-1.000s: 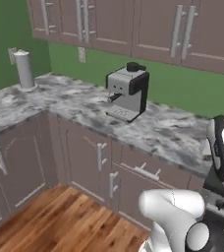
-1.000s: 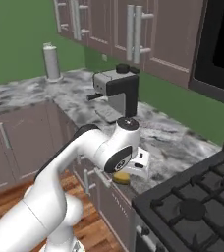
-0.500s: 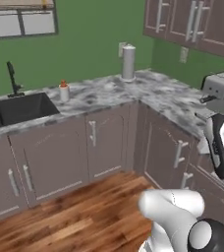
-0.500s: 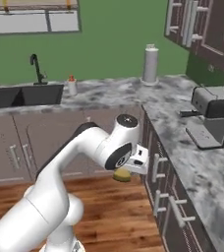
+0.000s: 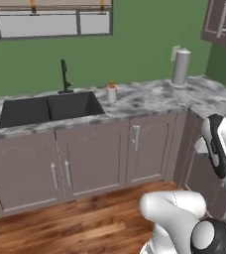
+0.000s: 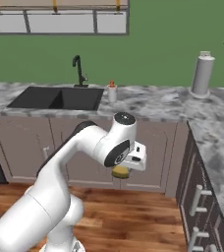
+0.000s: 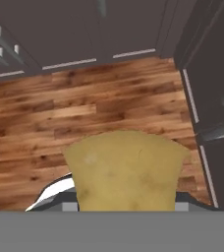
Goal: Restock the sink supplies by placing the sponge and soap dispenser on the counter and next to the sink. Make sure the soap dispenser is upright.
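Observation:
My gripper hangs low in front of the brown cabinets, pointing down at the wooden floor, and is shut on the yellow sponge. In the hand view the sponge hides the fingertips. The soap dispenser, a pale bottle with an orange top, stands upright on the marbled counter just right of the black sink. In the right base view the soap dispenser stands beside the sink on the counter, well above and behind the gripper.
A slim black faucet rises behind the sink. A tall grey canister stands at the counter's back right, where the worktop turns a corner toward me. Cabinet doors with bar handles line the front, and wooden floor lies below.
The whole picture has swung from the coffee-machine corner to the sink wall, so the base has turned. The sponge stays in the shut gripper throughout.

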